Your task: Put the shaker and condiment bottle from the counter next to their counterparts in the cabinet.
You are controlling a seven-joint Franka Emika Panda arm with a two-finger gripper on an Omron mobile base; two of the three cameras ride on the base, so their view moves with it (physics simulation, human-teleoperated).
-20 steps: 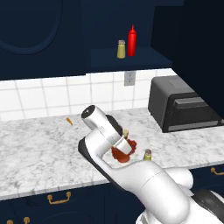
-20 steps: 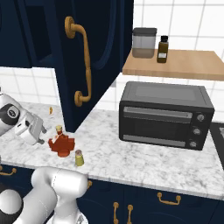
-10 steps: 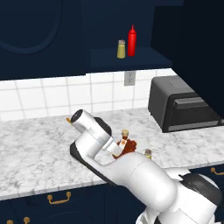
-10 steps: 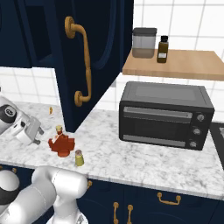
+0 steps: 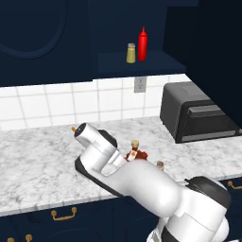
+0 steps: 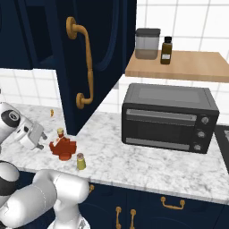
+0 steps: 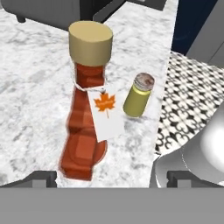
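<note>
The end effector (image 6: 41, 139) is poised beside the condiment bottle (image 7: 87, 105), its two dark fingertips (image 7: 41, 178) spread apart and gripping nothing; in the hand view the base of the bottle sits between and just ahead of them, not yet touched. The bottle stands upright on the marble surface (image 5: 42, 165), with its tan cap (image 7: 90, 43) and white leaf-marked tag (image 7: 106, 113) facing the camera. The shaker (image 7: 138, 95) stands just beyond the bottle and to one side, near but apart from it, close to the surface's front edge. Judged from this arrangement, the step in hand is the approach to grasp the bottle, the first of two transfers, since both items are on the surface. The next move calls for advancing until the fingers straddle the ribbed body, then closing without nudging the shaker. Far above the end effector, the cabinet shelf (image 5: 142, 66) carries the counterparts, a red squeeze bottle (image 5: 142, 44) and a second shaker (image 5: 131, 53). A toaster oven (image 6: 167, 118) stands well off on the far side of the bottle.
</note>
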